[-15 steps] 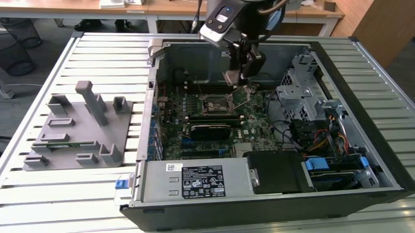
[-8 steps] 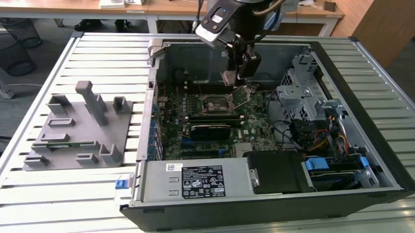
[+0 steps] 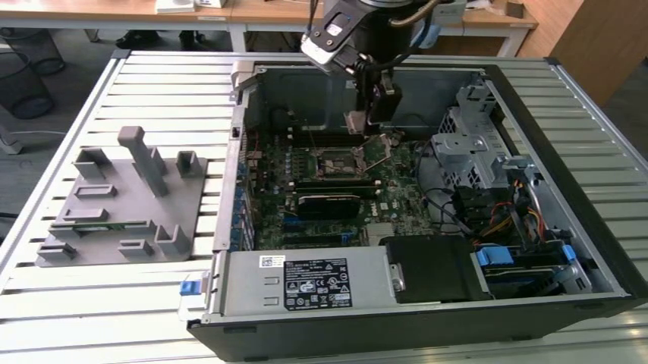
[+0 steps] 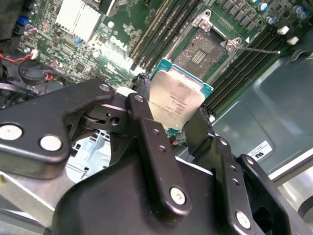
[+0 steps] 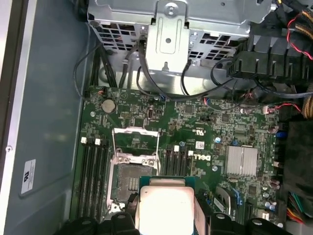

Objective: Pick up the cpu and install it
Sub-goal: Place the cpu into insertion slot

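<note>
The cpu (image 4: 177,98) is a small square chip with a silvery top and a teal-green rim, and my gripper (image 4: 171,106) is shut on it by two opposite edges. In the exterior view the gripper (image 3: 360,127) hangs inside the open computer case, just above the back edge of the motherboard socket (image 3: 338,161). The socket (image 5: 133,178) is black and square, with nothing in it and its metal frame (image 5: 135,142) swung up. In the first wrist view the cpu (image 5: 166,205) sits just beside the socket, above the board. Memory slots (image 4: 164,29) flank the socket (image 4: 200,51).
A grey tray (image 3: 121,201) with a green memory stick (image 3: 96,225) lies on the slatted table at the exterior view's left. Inside the case (image 3: 567,227) are a power supply (image 3: 303,280), a metal drive cage (image 3: 471,148), cables (image 5: 161,93) and a finned heat sink (image 5: 241,160).
</note>
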Available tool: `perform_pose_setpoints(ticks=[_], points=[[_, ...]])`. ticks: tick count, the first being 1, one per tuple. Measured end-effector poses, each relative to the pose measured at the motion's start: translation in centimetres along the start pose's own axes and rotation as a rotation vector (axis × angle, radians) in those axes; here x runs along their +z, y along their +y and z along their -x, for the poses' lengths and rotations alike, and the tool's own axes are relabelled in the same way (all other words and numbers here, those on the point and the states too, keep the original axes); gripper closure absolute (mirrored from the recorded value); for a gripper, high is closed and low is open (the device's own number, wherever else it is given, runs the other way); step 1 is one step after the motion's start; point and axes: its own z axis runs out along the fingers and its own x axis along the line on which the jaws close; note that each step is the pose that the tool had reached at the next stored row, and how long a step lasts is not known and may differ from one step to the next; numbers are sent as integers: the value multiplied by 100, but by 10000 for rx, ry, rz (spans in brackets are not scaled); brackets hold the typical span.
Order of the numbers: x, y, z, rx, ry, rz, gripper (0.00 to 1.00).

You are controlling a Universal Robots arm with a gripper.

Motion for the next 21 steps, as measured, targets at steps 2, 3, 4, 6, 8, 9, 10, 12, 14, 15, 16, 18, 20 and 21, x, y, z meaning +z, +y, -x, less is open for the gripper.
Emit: perform_pose_setpoints(ticks=[2, 3, 4, 6, 8, 9, 10, 12, 14, 15, 16, 18, 20, 21], points=[[6, 1, -24, 3, 0, 0, 47], [12, 1, -28, 6, 1, 0, 47], [18, 1, -31, 8, 2, 1, 47], [36, -7, -35, 9, 1, 0, 47], [54, -17, -39, 10, 0, 0, 47], [59, -19, -40, 10, -1, -1, 47], [64, -25, -40, 11, 0, 0, 47], [78, -37, -41, 14, 0, -1, 47], [102, -39, -42, 14, -1, -1, 47], [109, -39, -42, 14, -4, -2, 47], [112, -40, -42, 14, -27, -3, 47], [125, -40, -42, 13, -38, -2, 47], [137, -41, -42, 13, -42, -1, 47], [144, -42, -42, 14, -43, -2, 47]])
